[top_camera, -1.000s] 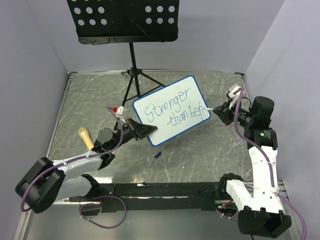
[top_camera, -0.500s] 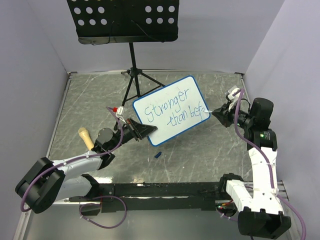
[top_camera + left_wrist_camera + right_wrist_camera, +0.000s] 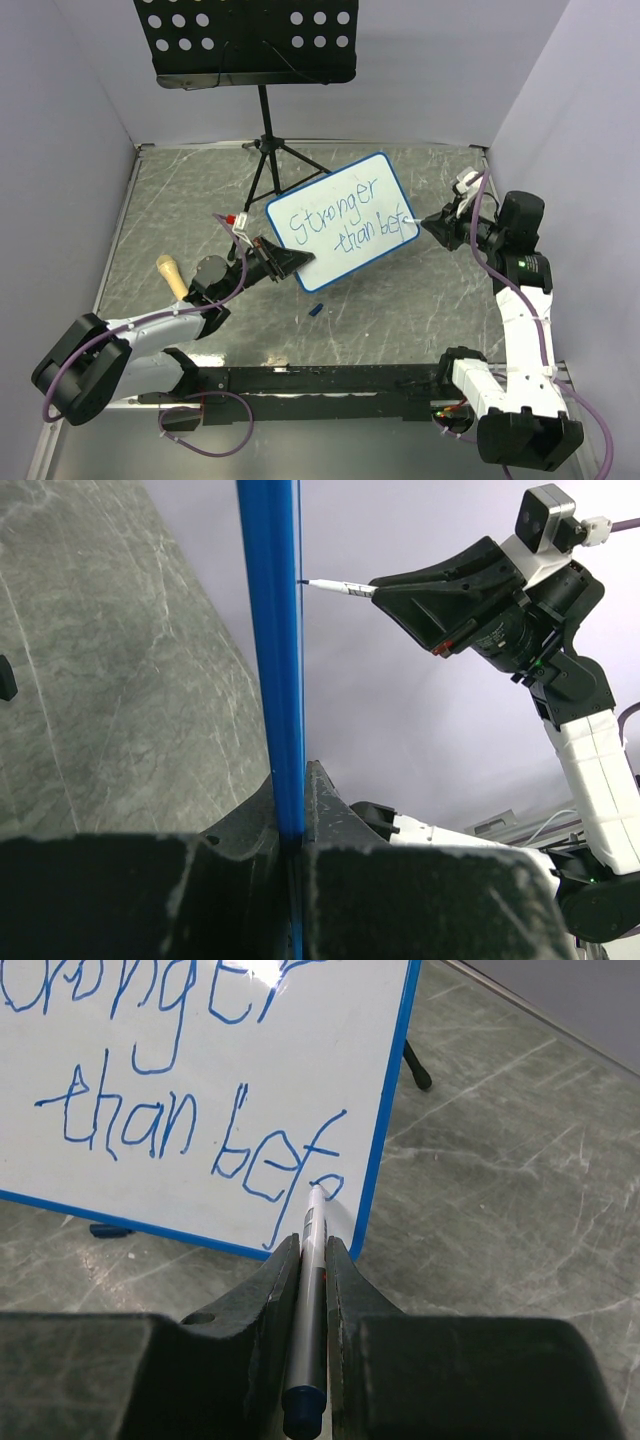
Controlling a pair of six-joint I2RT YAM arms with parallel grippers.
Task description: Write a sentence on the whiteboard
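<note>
Small rectangular white whiteboard with blue rounded-corner frame (image 3: pixel 300 205) is about mid-table, propped up and tilted over the grey marbled tabletop (image 3: pixel 400 300), writing face toward the arms.

Left gripper (image 3: pixel 291 790) is at the whiteboard's lower-left corner. Its fingers are clamped tight on the blue frame edge, the board seen edge-on between them in the left wrist view.

Right gripper (image 3: pixel 312 1248) is just right of the whiteboard's lower-right corner, its fingers pinched narrow on a slim white marker with a dark blue rear end (image 3: pixel 315 1215). The marker tip touches the board face at the end of the second line.

The sentence (image 3: pixel 190 1120) is thin blue handwriting in two slanted lines across the whiteboard: "Stronger" over "than bef", plus a part-formed loop right at the tip.

A black foot (image 3: pixel 417 1065) shows behind the whiteboard's right edge.

A black perforated music-stand tray on a tripod (image 3: pixel 245 40) stands behind the whiteboard. A tan wooden stick-like object (image 3: pixel 170 274) lies well left of it, and a small dark blue piece (image 3: pixel 315 310) lies on the tabletop just below the lower edge. Cannot tell what that piece is.
</note>
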